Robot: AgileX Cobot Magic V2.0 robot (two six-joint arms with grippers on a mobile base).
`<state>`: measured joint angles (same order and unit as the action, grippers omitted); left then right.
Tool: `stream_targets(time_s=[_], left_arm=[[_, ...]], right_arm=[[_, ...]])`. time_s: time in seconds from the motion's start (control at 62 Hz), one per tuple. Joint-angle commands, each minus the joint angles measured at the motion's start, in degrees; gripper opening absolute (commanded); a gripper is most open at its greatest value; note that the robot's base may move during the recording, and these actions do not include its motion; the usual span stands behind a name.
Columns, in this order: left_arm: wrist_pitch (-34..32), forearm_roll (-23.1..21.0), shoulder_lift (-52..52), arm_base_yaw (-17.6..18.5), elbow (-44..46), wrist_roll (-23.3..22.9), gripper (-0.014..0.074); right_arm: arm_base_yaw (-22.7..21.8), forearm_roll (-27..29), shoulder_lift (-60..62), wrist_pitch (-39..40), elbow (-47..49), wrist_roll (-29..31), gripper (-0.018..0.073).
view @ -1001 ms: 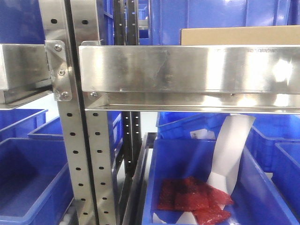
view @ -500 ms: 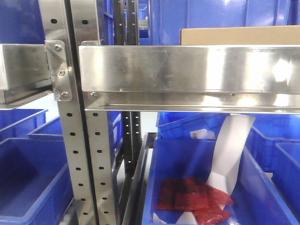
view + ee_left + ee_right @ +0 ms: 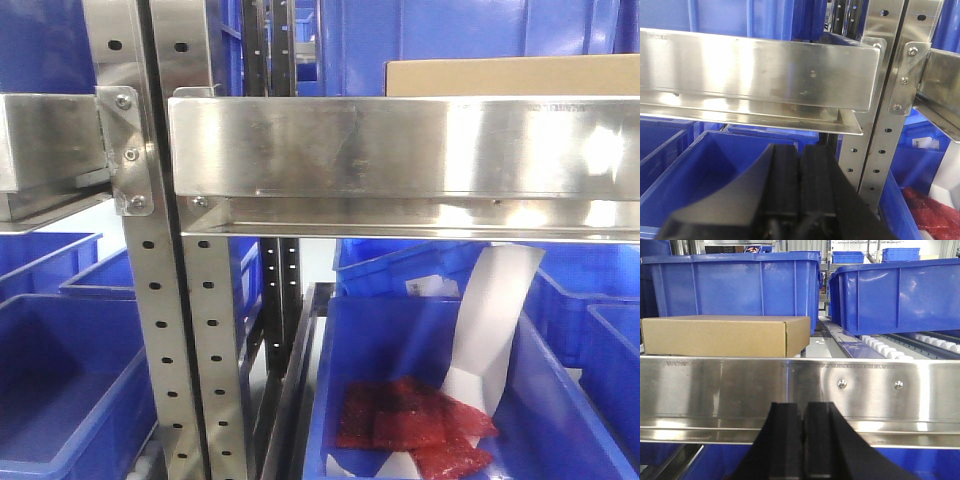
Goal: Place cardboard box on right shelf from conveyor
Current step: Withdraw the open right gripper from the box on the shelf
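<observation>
The tan cardboard box [image 3: 510, 76] lies flat on the right shelf [image 3: 400, 145], its top showing above the brushed steel lip. In the right wrist view the cardboard box [image 3: 725, 335] rests just behind the right shelf lip [image 3: 790, 385], left of centre. My right gripper [image 3: 803, 405] is shut and empty, just below and in front of that lip, apart from the box. My left gripper [image 3: 799, 147] is shut and empty too, below the adjoining steel shelf [image 3: 755, 70] over a blue bin [image 3: 710, 170]. The conveyor is in view behind the right shelf.
A perforated steel upright [image 3: 150, 300] separates the two shelves. Blue bins [image 3: 735, 285] stand behind the box, another [image 3: 900, 295] to its right over white rollers [image 3: 885, 347]. Below the shelf a blue bin holds red packets [image 3: 410, 425] and white paper [image 3: 490, 330].
</observation>
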<state>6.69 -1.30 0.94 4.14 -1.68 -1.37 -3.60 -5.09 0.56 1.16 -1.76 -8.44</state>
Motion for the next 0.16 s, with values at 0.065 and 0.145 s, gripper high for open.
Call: stream_targets(time_s=[0.065, 0.145], left_arm=[[-4.9, 0.1, 0.4, 0.1, -0.6, -0.3, -0.0116], [-4.9, 0.1, 0.4, 0.1, -0.6, -0.3, -0.0116]], right_arm=[[-0.3, -0.3, 1.1, 5.3, 0.9, 0.5, 0.0066], [-0.3, -0.3, 1.1, 5.3, 0.9, 0.5, 0.0066]])
